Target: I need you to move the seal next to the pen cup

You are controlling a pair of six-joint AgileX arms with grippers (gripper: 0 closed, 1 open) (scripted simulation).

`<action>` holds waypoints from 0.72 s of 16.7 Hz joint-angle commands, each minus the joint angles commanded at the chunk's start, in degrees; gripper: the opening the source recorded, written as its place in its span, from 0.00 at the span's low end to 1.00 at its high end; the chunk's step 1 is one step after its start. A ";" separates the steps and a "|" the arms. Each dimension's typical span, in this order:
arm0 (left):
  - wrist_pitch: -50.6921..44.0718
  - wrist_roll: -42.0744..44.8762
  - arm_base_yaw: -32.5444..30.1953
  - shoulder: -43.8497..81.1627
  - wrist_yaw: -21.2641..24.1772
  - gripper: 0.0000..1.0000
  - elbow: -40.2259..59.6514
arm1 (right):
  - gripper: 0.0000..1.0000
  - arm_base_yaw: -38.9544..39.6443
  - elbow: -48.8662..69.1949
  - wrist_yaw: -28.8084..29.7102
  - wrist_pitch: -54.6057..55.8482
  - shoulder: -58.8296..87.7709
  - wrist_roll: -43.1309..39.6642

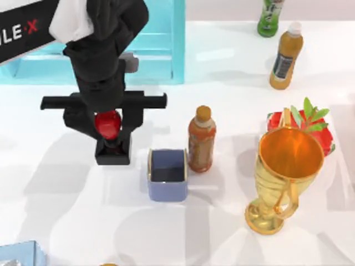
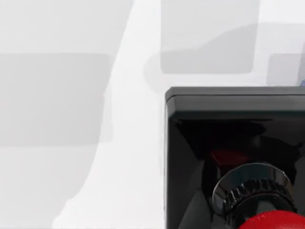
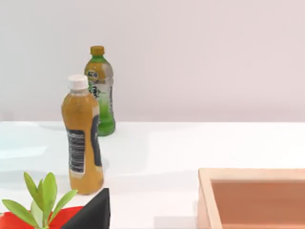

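Note:
The seal [image 1: 109,126], with a glossy red ball knob on a black square base [image 1: 113,154], is held above the white table just left of the pen cup [image 1: 167,190], a small gap apart. The pen cup is a square periwinkle cup with a dark inside. My left gripper [image 1: 108,124] hangs straight over the seal, its black fingers [image 1: 131,123] against both sides of the red knob. The left wrist view looks down on the seal's black base [image 2: 190,143], its chrome collar and the red knob's edge. A dark part of my right gripper [image 3: 93,212] shows beside the strawberry leaves.
A brown bottle [image 1: 202,138] stands against the cup's right side. A golden trophy goblet [image 1: 283,177] and a red strawberry-like thing [image 1: 327,136] are further right. An orange bottle [image 1: 286,55] and a green bottle [image 1: 270,16] stand at the back right, a cyan rack [image 1: 152,50] behind my left arm.

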 joint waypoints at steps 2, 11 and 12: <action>0.12 -0.10 -0.12 0.12 0.00 0.00 -0.01 | 1.00 0.00 0.00 0.00 0.00 0.00 0.00; 3.37 -0.06 -0.08 0.59 0.00 0.00 -2.78 | 1.00 0.00 0.00 0.00 0.00 0.00 0.00; 3.37 -0.06 -0.08 0.59 0.00 0.00 -2.78 | 1.00 0.00 0.00 0.00 0.00 0.00 0.00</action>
